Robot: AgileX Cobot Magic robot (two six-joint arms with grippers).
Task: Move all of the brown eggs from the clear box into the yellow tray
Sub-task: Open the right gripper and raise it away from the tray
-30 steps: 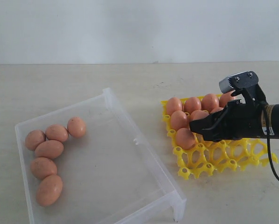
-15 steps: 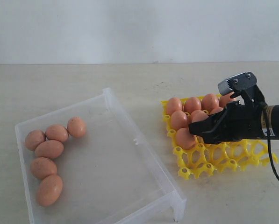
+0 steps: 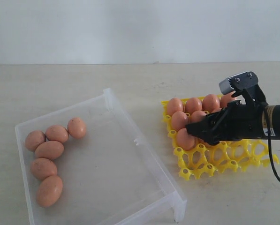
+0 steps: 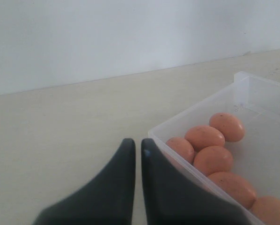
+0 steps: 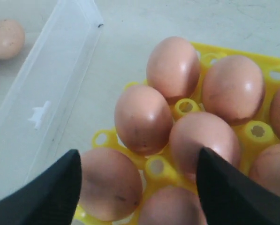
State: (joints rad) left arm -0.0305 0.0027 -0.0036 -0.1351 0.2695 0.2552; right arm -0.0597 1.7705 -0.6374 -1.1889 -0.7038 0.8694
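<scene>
Six brown eggs (image 3: 49,150) occupy clear box (image 3: 107,159); yellow tray (image 3: 210,164) seems half-full.

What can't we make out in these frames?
- Exterior view: the right gripper and its arm cover the middle of the yellow tray, so the count of brown eggs there is unknowable.
- Left wrist view: the clear box is cut off by the frame edges.
- Left gripper: outside the exterior view.

exterior | right claw (image 3: 192,129) hides tray (image 3: 196,168) middle; eggs (image 3: 199,116) under it part-seen, count unclear | right arm cut at 3 o'clock edge | box (image 3: 125,123) corner cut at 7 o'clock edge
</scene>
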